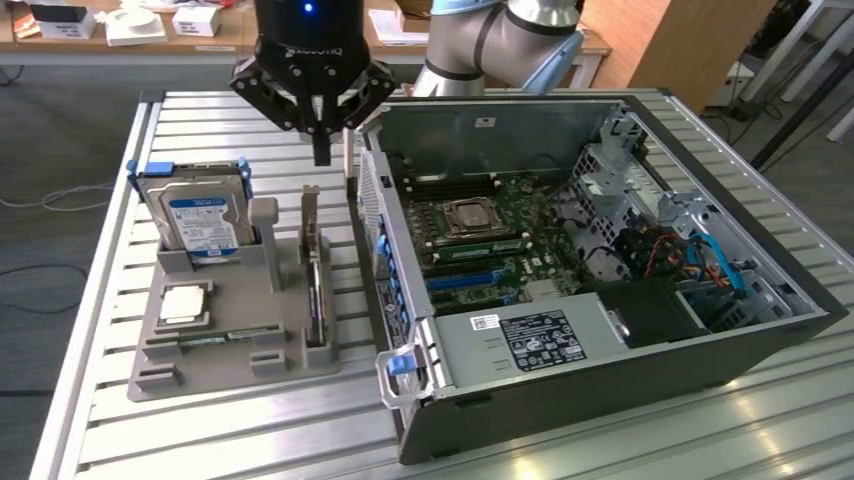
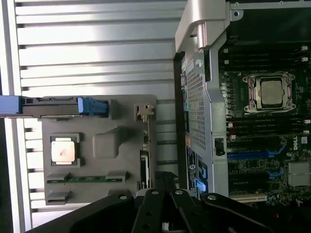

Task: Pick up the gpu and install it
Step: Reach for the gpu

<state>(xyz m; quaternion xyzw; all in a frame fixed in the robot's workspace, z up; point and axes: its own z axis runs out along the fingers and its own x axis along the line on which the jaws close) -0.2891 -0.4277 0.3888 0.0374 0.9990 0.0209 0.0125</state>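
The Robotiq-lettered gripper, fingers pinched together on nothing, hangs at 12 o'clock of the one gpu, standing on edge in the grey tray beside one blue-white-labelled hard drive, one CPU and one memory stick, at 9 o'clock of the open computer case.
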